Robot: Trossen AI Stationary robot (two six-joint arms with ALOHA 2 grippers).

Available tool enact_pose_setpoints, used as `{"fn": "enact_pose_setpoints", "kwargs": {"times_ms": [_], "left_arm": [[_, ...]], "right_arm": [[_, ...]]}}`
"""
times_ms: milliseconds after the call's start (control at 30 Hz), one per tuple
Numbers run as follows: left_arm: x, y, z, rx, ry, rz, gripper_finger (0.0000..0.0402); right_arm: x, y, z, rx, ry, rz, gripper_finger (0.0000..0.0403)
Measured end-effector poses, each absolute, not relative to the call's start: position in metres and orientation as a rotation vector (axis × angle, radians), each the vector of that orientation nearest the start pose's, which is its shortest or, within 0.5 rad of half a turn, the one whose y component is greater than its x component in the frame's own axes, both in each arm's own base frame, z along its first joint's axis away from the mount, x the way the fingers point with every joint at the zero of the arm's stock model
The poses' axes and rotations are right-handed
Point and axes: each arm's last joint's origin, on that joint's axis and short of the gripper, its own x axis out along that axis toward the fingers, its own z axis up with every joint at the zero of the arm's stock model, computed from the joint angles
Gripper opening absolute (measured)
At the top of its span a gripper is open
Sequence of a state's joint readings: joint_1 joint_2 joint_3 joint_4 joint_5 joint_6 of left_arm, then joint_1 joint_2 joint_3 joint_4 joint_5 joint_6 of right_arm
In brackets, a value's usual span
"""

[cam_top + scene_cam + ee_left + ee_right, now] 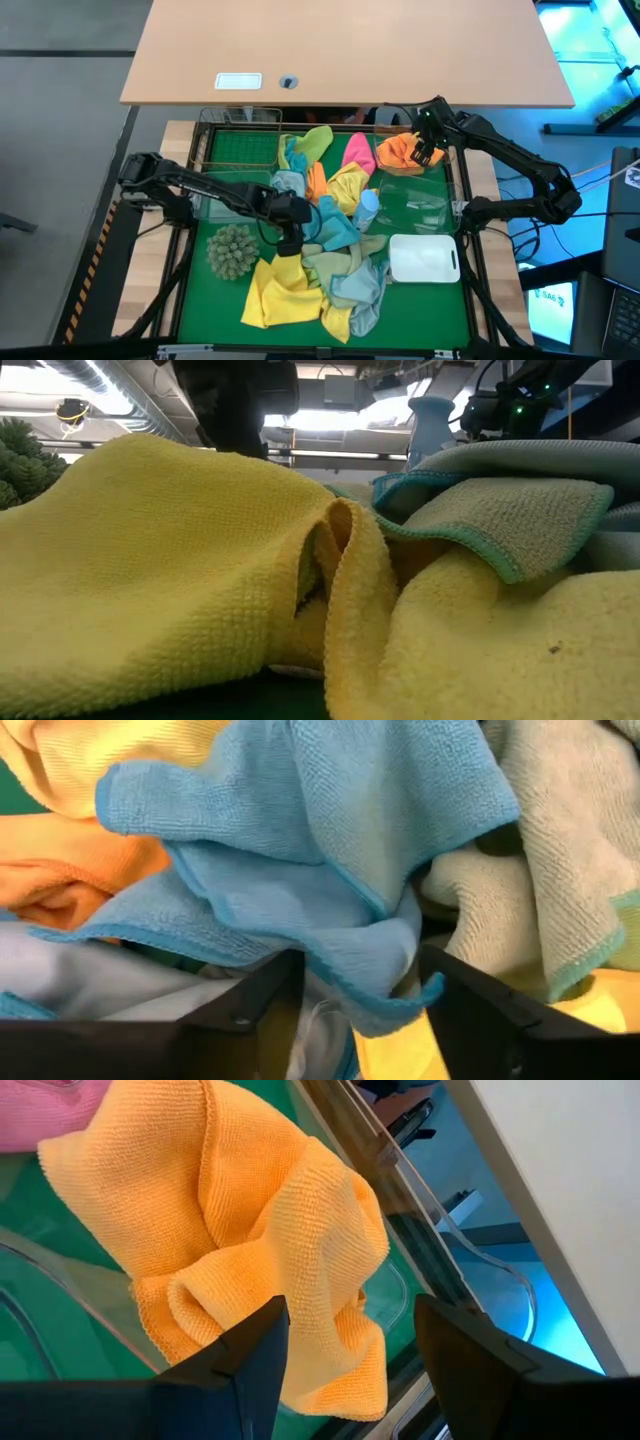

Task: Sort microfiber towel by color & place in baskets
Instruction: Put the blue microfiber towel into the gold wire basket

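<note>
Over the desk's middle pile we see the left claw [290, 238] half open around a blue towel [330, 870], while the right claw [425, 152] gapes over an orange towel [250, 1230].

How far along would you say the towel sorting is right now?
Early. Done: an orange towel lies in a clear basket at the far right, the right gripper open above it. In hand: the left gripper stands open around a blue towel, not yet gripped. Left: the mixed pile remains on the mat.
</note>
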State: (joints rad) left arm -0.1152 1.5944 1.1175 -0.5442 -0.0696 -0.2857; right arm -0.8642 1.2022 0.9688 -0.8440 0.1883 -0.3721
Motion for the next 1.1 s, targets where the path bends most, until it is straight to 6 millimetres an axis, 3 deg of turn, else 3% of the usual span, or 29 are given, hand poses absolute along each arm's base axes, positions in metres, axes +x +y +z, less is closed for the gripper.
{"fn": "enact_pose_setpoints", "kwargs": {"times_ms": [300, 500, 767, 1100], "left_arm": [[0.320, -0.026, 0.228, -0.182, 1.006, 0.126, 0.0011], [0.317, -0.018, 0.253, -0.205, 0.930, 0.125, 0.0003], [0.306, -0.004, 0.316, -0.234, 0.731, 0.143, 0.0001], [0.282, 0.017, 0.397, -0.144, 0.471, 0.157, 0.0000]], "right_arm": [[0.141, -0.172, 0.267, 0.081, 1.192, -0.698, 0.0216], [0.142, -0.172, 0.267, 0.083, 1.186, -0.692, 0.0216], [0.142, -0.172, 0.267, 0.083, 1.185, -0.691, 0.0216], [0.142, -0.172, 0.267, 0.084, 1.180, -0.688, 0.0216]]}}
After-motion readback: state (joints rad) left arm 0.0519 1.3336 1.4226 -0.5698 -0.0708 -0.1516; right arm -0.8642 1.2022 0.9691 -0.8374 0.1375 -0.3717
